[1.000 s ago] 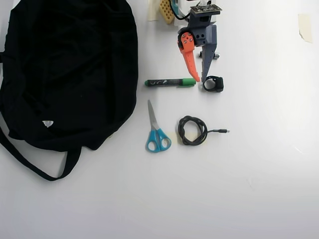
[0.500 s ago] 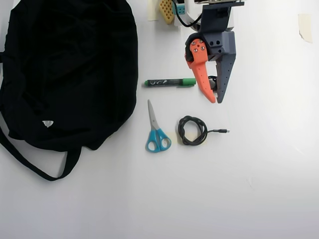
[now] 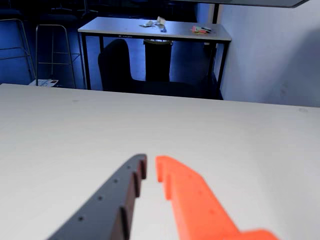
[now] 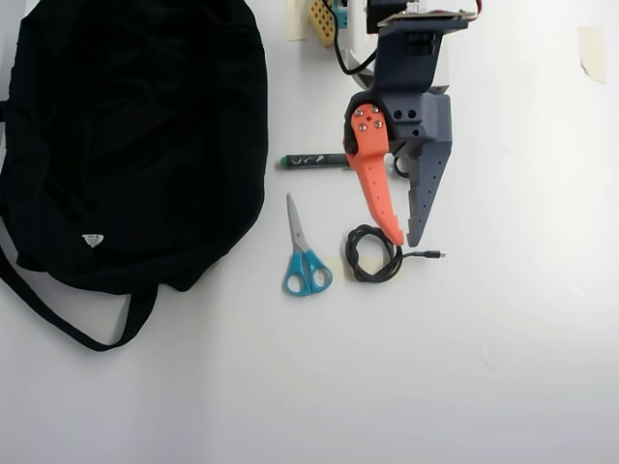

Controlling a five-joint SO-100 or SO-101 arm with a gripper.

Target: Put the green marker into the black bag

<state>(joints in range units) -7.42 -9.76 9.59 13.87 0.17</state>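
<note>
The green marker (image 4: 314,160) lies flat on the white table, just right of the black bag (image 4: 135,135). Its dark barrel runs left to right and its right end is hidden under the arm. The bag is large and soft, fills the upper left of the overhead view, and has a small white label and a strap trailing below. My gripper (image 4: 404,240) has one orange and one grey finger with the tips nearly together, holding nothing. It hovers right of and below the marker. In the wrist view my gripper (image 3: 150,162) points over bare table; marker and bag are out of view there.
Blue-handled scissors (image 4: 305,256) lie below the marker. A coiled black cable (image 4: 372,253) lies under my fingertips. The arm's base (image 4: 411,29) stands at the top edge. The wrist view shows the table's far edge, a chair (image 3: 117,65) and another table (image 3: 150,27) beyond.
</note>
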